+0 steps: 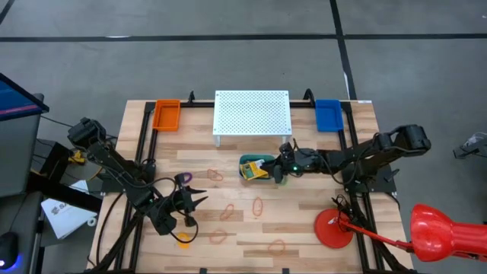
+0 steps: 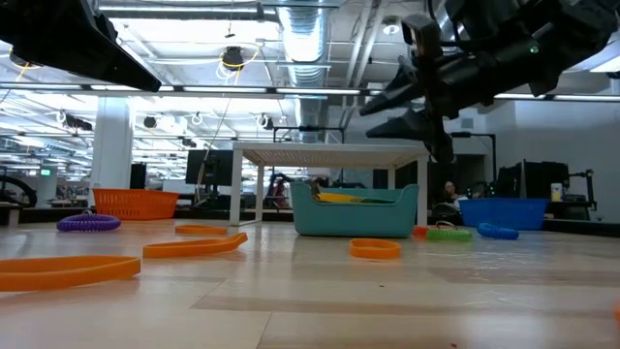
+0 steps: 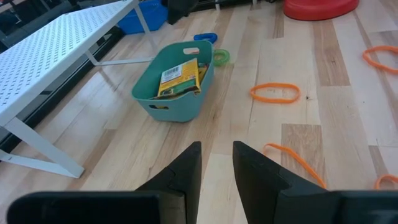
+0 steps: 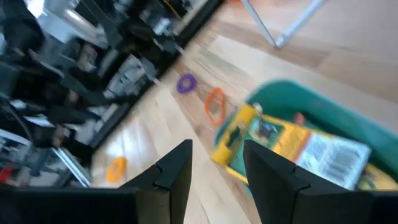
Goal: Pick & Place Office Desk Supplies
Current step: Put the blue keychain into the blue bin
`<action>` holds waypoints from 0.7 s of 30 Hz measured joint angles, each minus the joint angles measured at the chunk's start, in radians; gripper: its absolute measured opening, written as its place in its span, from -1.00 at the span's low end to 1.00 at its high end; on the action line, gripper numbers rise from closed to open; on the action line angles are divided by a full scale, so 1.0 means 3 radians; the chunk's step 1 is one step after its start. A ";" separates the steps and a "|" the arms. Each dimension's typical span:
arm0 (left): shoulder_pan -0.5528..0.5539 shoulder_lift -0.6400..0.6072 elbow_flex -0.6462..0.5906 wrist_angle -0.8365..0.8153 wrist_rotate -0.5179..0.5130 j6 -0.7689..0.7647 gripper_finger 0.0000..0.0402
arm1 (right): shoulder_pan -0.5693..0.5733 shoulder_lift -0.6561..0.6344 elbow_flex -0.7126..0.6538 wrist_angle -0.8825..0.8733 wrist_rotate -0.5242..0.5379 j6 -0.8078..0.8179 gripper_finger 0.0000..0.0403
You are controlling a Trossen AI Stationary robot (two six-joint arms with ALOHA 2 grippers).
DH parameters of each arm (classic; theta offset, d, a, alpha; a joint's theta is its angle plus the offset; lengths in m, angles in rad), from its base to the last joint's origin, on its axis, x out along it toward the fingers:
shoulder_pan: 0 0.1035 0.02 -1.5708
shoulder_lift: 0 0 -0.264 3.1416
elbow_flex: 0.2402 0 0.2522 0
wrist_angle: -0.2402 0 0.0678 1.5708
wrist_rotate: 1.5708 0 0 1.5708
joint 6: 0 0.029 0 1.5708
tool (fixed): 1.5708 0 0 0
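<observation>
Crayon box [image 4: 292,146] sits tilted in the teal bin [image 3: 155,102]; right gripper [image 4: 217,165], jaws spread and empty above it, could nudge it out.

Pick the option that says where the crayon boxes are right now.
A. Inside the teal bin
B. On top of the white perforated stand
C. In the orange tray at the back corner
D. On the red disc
A: the left wrist view shows the yellow-and-green crayon boxes lying inside the teal bin, which sits on the table in front of the white perforated stand.
</observation>
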 joint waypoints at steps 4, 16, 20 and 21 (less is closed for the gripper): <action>0.0000 0.0000 0.0000 -0.0001 0.0000 -0.0002 -0.57 | 0.0033 0.0001 0.0000 -0.0191 0.0010 -0.0036 -0.30; 0.0000 0.0000 0.0000 -0.0021 -0.0004 -0.0005 -0.57 | 0.0406 -0.0326 -0.0001 -0.1433 0.0437 0.0242 -0.36; 0.0000 0.0000 0.0000 -0.0022 -0.0005 -0.0005 -0.57 | 0.0589 -0.0638 0.0000 -0.1938 0.0643 0.0484 -0.37; 0.0000 0.0000 0.0000 -0.0022 -0.0005 -0.0006 -0.57 | 0.0640 -0.0719 0.0000 -0.2130 0.0709 0.0574 -0.37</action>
